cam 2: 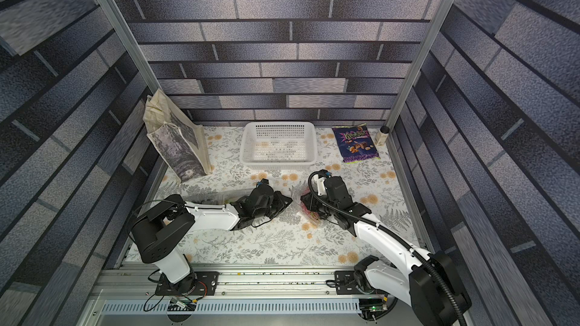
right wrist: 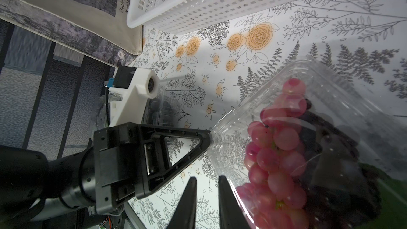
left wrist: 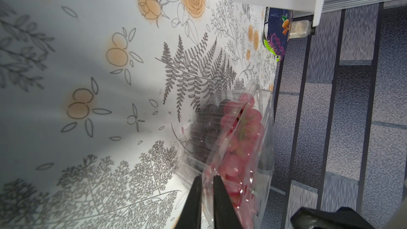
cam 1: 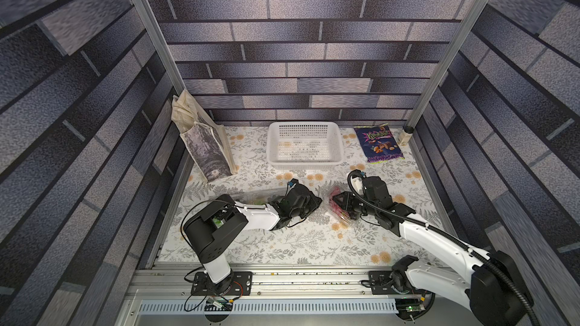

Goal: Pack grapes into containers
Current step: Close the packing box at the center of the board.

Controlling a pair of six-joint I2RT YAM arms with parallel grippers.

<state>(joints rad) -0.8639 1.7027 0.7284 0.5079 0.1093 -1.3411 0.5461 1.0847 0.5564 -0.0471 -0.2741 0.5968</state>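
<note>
While the left gripper (left wrist: pixel 207 178) pinches the red-grape clamshell (left wrist: pixel 262 115) by its corner, the right gripper (right wrist: pixel 207 178) hovers beside its long edge, narrowly parted and empty.

Bearings are from table centre, with 12 o'clock at the back wall. I read open tablecloth (cam 1: pixel 298 246) from 5 to 7 o'clock. A bare lane also runs between centre and the white perforated basket (cam 1: pixel 304 147), which blocks 12 o'clock. The tote bag (cam 1: pixel 204 148) stands at 10 o'clock. The snack packet (cam 1: pixel 378 144) and small jar (cam 1: pixel 405 134) occupy 2 o'clock. At centre, the left gripper (cam 1: pixel 317 203) and right gripper (cam 1: pixel 334 197) sit almost tip to tip at the red-grape clamshell (right wrist: pixel 284 137). Another clamshell (cam 1: pixel 251 197) lies at 9 o'clock beside the left forearm.
</note>
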